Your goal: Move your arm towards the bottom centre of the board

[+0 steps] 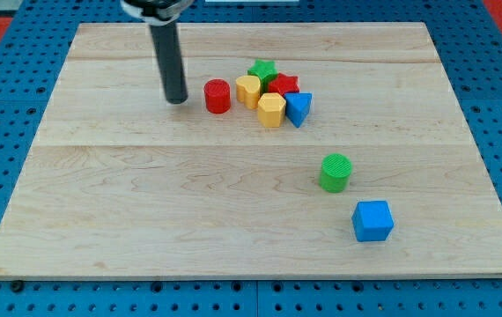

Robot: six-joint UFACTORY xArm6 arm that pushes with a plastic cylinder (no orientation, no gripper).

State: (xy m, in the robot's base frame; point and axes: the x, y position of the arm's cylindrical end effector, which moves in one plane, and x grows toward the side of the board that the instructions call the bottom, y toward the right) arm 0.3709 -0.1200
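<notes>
My tip (176, 99) rests on the wooden board (145, 194) in its upper left-centre part, just left of a red cylinder (217, 96). Right of that cylinder is a tight cluster: a yellow heart-like block (248, 89), a green star (262, 70), a red star (284, 85), a yellow hexagonal block (271, 110) and a blue triangular block (298, 108). A green cylinder (335, 172) stands apart at the lower right, with a blue cube (372, 220) below it. My tip touches no block.
The board lies on a blue perforated table (4, 132). The rod rises from the tip to the view's top edge (165, 26).
</notes>
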